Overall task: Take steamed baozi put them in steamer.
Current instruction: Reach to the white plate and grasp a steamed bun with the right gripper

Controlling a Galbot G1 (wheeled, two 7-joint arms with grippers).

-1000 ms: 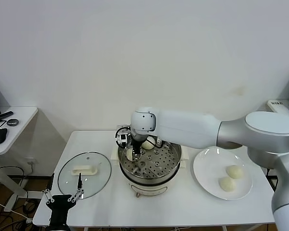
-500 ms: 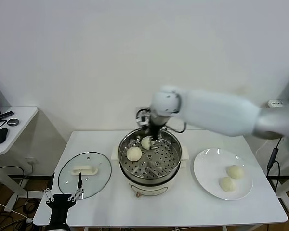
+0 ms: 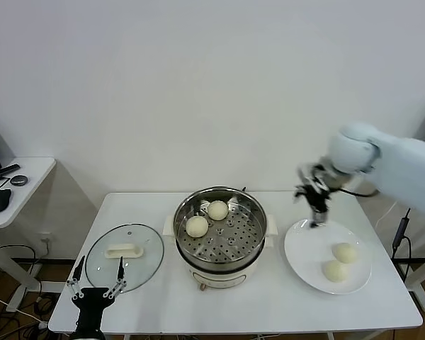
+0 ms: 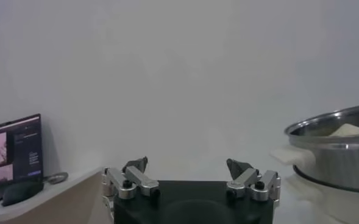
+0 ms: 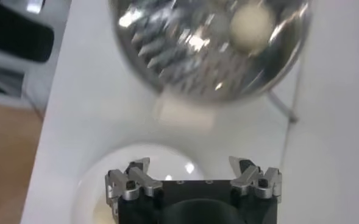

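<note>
Two baozi (image 3: 197, 226) (image 3: 217, 210) lie on the perforated tray of the steel steamer (image 3: 253, 201) at the table's middle. Two more baozi (image 3: 344, 253) (image 3: 333, 270) lie on the white plate (image 3: 302, 246) at the right. My right gripper (image 3: 316, 212) is open and empty, above the plate's far left rim. In the right wrist view its gripper (image 5: 192, 172) hangs over the plate (image 5: 167, 159), with the steamer (image 5: 185, 61) and one baozi (image 5: 250, 24) beyond. My left gripper (image 3: 96, 283) is open and held up above the table's front left; its wrist view (image 4: 186, 170) shows the steamer (image 4: 337, 152) to the side.
A round glass lid (image 3: 149, 265) with a white handle lies left of the steamer. A side desk (image 3: 14, 185) with a mouse stands at the far left. The white wall rises behind the table.
My right arm has swung from over the steamer's far rim to the right, above the plate. The two baozi stay in the steamer. The left arm has not moved.
</note>
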